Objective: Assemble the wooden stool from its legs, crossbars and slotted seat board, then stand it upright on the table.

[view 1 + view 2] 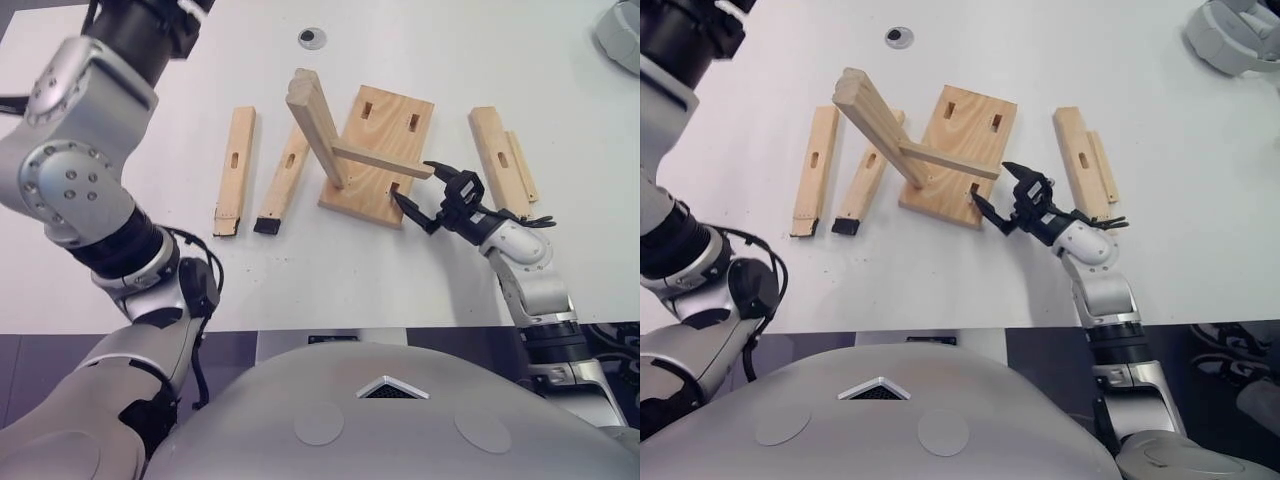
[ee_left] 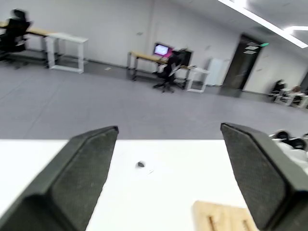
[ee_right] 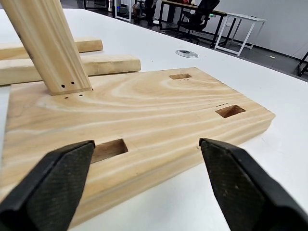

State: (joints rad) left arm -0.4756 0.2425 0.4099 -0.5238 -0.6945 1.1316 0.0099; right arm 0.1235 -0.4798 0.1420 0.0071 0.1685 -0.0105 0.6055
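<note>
You're looking at one seat board [image 1: 380, 120] lying flat on the white table [image 1: 450, 50] — pale grained wood, four rectangular slots. One leg [image 1: 320, 130] is standing tilted in it, carrying one crossbar [image 1: 385, 162]. Two loose legs [image 1: 236, 170] are lying left of it, a third leg [image 1: 492, 150] right, beside a thin bar [image 1: 520, 165]. The right gripper [image 1: 412, 182] is gaping wide at the board's near corner. The left gripper [image 2: 169, 129] is also spread, hanging above the table. A dark round disc [image 1: 312, 38] is sitting behind.
</note>
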